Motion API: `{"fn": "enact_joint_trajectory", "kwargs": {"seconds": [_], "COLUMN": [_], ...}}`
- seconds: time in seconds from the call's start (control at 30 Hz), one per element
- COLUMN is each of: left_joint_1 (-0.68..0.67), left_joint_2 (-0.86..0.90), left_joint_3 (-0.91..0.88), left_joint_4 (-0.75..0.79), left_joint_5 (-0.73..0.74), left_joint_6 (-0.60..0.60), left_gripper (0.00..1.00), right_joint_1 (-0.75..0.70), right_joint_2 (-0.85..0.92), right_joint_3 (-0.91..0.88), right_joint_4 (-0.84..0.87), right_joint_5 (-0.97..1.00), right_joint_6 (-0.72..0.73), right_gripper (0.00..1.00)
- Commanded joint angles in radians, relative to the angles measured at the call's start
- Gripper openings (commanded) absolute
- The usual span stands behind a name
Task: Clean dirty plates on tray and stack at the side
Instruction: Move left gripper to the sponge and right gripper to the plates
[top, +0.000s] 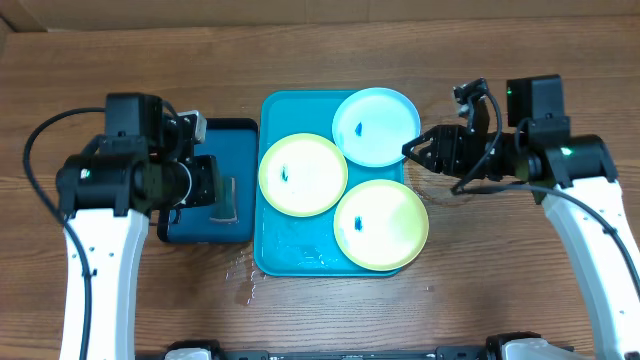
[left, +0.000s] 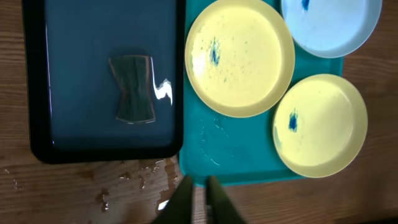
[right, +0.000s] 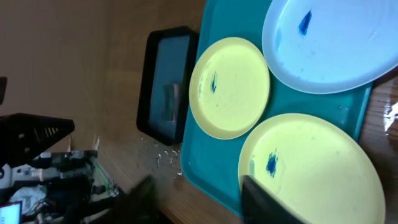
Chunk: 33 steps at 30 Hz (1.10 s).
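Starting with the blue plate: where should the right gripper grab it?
Pinch the blue plate by its right rim, from the right gripper's side. It lies flat, and that edge seems to overhang the tray rim, leaving room beneath.

Two round yellow-green plastic plates (top: 303, 174) (top: 381, 225) and one light blue plate (top: 376, 126) are present. There is one turquoise rectangular plastic tray (top: 290, 255) and one dark blue tray (top: 240, 150).

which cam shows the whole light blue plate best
Overhead: it shows nearly the full circle of the light blue plate, in the turquoise tray's far right corner. The left wrist view catches only its lower part, cut by the top edge. The right wrist view shows it bigger but cropped at top and right.
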<state>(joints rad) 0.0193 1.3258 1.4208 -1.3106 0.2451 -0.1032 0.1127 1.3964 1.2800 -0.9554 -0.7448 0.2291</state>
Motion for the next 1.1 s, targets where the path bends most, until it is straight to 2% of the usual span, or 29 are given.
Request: {"fn": "enact_joint_trajectory", "kwargs": {"seconds": [0.0, 0.13, 0.2, 0.33, 0.4, 0.47, 0.63, 0.8, 1.07], "left_joint_1": [-0.007, -0.007, -0.007, -0.007, -0.007, -0.007, -0.007, -0.007, -0.007], "left_joint_2": [0.039, 0.073, 0.085, 0.106, 0.115, 0.120, 0.128, 0.133, 0.140], "left_joint_3": [0.019, 0.019, 0.019, 0.019, 0.018, 0.015, 0.010, 0.010, 0.008], "left_joint_4": [-0.001, 0.002, 0.005, 0.006, 0.005, 0.006, 0.022, 0.040, 0.041], "left_joint_5": [-0.019, -0.027, -0.053, -0.103, -0.104, -0.108, -0.137, -0.145, -0.145], "left_joint_6": [0.010, 0.010, 0.005, -0.044, -0.043, -0.043, -0.063, -0.080, -0.081], "left_gripper": [0.04, 0.04, 0.15, 0.43, 0.49, 0.50, 0.52, 0.59, 0.57], "right_joint_1": [0.030, 0.088, 0.127, 0.218, 0.266, 0.307, 0.373, 0.417, 0.460], "right_joint_2": [0.027, 0.061, 0.080, 0.120, 0.145, 0.174, 0.269, 0.383, 0.491], "right_joint_3": [0.024, 0.022, 0.022, 0.022, 0.022, 0.022, 0.021, 0.021, 0.021], "right_joint_4": [0.007, 0.011, 0.028, 0.089, 0.119, 0.146, 0.220, 0.303, 0.409], "right_joint_5": [0.051, 0.243, 0.315, 0.435, 0.507, 0.569, 0.603, 0.602, 0.651], "right_joint_6": [0.076, 0.181, 0.216, 0.251, 0.268, 0.275, 0.299, 0.299, 0.299], "right_gripper": [0.26, 0.26, 0.27, 0.36, 0.48, 0.53, 0.53, 0.49, 0.39]}}
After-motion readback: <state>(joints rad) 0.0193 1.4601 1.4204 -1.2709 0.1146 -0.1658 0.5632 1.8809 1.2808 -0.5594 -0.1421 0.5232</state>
